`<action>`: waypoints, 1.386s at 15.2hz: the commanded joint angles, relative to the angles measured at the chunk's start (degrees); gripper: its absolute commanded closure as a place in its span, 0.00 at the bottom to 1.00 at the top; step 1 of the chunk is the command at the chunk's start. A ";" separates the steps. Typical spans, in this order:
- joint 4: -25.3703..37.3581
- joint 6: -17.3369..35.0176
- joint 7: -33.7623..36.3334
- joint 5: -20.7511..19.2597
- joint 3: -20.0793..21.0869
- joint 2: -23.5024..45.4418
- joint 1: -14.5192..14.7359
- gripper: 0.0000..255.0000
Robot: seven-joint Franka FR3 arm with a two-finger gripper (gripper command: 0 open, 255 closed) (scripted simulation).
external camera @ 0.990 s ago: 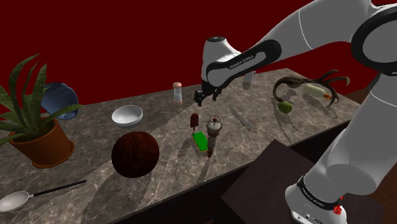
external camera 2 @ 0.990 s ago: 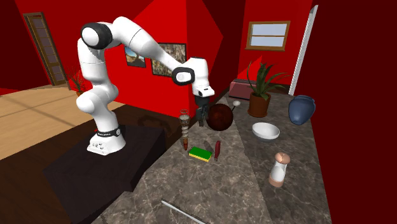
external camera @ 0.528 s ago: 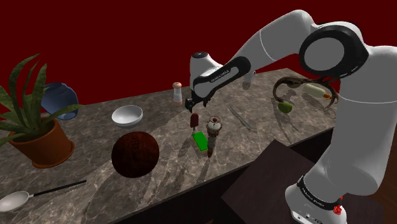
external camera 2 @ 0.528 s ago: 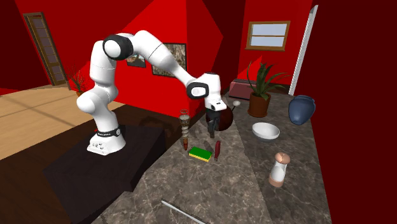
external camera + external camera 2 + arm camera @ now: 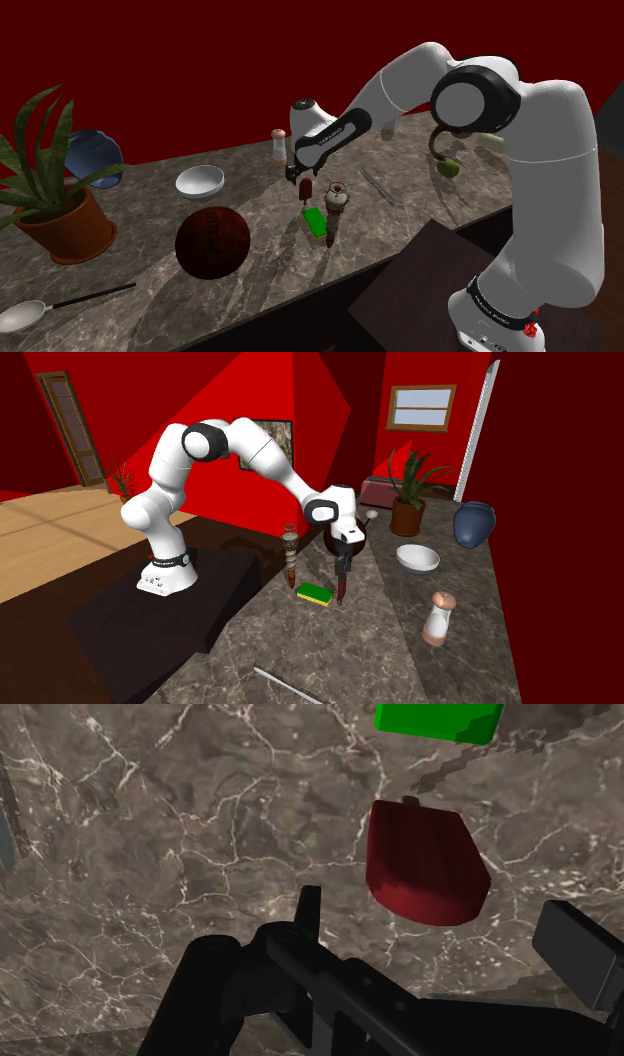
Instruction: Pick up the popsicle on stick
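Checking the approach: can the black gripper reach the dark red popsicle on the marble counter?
Probably yes: the black gripper hangs open just above the dark red popsicle, nothing between; the green block lies beside it.

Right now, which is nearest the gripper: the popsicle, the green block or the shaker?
The dark red popsicle, just below the open gripper; the green block lies beside it, the shaker farther off.

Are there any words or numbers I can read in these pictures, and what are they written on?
Pale lettering on the dark band of the white robot arm's forearm: too small to read.
Pale lettering on the dark band at the arm's foot: too small to read.
Dark red popsicle and green block: no writing on them.
No text here can be quoted.
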 commanded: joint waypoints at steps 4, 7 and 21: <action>0.13 2.34 0.58 -0.45 -0.34 2.48 0.15 0.00; 0.23 2.39 0.67 -0.47 -0.34 2.63 0.22 1.00; -0.08 -0.73 -0.21 0.13 0.09 -0.84 -0.09 1.00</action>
